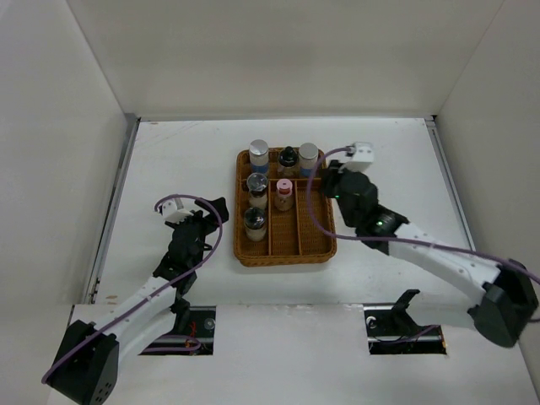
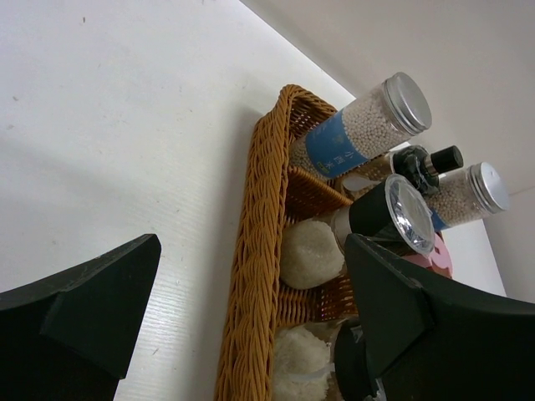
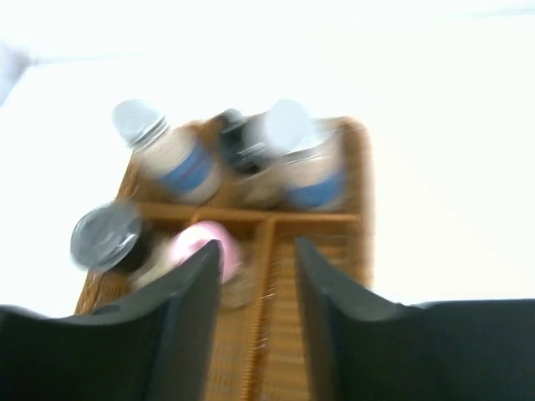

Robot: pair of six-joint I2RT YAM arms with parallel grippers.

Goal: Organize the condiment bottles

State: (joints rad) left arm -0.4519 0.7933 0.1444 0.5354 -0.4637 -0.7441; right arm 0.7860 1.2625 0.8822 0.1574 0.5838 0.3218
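Six condiment bottles stand in the brown wicker tray (image 1: 287,257). Along its back row are a grey-capped bottle (image 1: 259,152), a black-topped one (image 1: 288,157) and a second grey-capped one (image 1: 309,156). In front of them are a glass shaker (image 1: 256,186), the pink-capped bottle (image 1: 284,192) and another shaker (image 1: 254,222). My left gripper (image 1: 215,224) rests open just left of the tray, its fingers (image 2: 100,301) empty. My right gripper (image 1: 327,179) hovers over the tray's right compartment; its jaws stand apart with nothing between them (image 3: 259,251), beside the pink cap (image 3: 196,246).
White walls close in the table on the left, back and right. The tray's right-hand long compartment (image 3: 326,276) holds nothing. Purple cables loop from both wrists. The right wrist view is blurred by motion.
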